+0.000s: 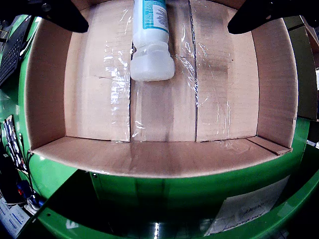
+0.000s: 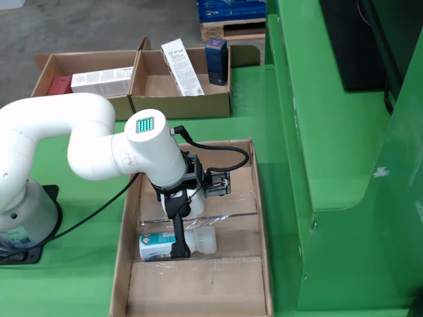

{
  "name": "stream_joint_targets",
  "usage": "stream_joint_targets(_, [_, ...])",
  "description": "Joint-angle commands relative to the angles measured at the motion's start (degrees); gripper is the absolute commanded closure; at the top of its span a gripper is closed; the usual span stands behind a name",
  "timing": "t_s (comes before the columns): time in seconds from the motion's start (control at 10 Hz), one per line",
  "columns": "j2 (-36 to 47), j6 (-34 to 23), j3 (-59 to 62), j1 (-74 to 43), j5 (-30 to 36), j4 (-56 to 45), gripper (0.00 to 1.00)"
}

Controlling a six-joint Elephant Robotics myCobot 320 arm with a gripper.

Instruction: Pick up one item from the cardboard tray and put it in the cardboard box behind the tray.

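Colours on the green tabletop (image 2: 79, 277)

White bottle (image 2: 177, 245) with teal label, brown cardboard tray (image 2: 261, 264), white arm (image 2: 99, 145) with black hand (image 2: 178, 238).

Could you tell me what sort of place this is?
Probably a workshop or warehouse test cell: a robot arm bolted to a green bench, cardboard trays holding a bottle and product boxes, a bare concrete floor, and a pallet behind.

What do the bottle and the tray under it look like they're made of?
Bottle: apparently translucent whitish plastic, smooth and slightly glossy, with a teal and white printed label, probably paper or film. Tray: brown corrugated cardboard, matte, with flap seams across its floor. Those seams carry clear plastic tape, which wrinkles and glints under the light.
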Motion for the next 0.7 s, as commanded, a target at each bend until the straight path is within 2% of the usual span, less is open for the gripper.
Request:
stream_joint_targets(0.0, [0.78, -0.33, -3.31, 0.23, 0.5, 5.86, 0.0])
stream_joint_targets(0.6, [1.39, 0.32, -13.75, 1.66, -0.43, 14.05, 0.0])
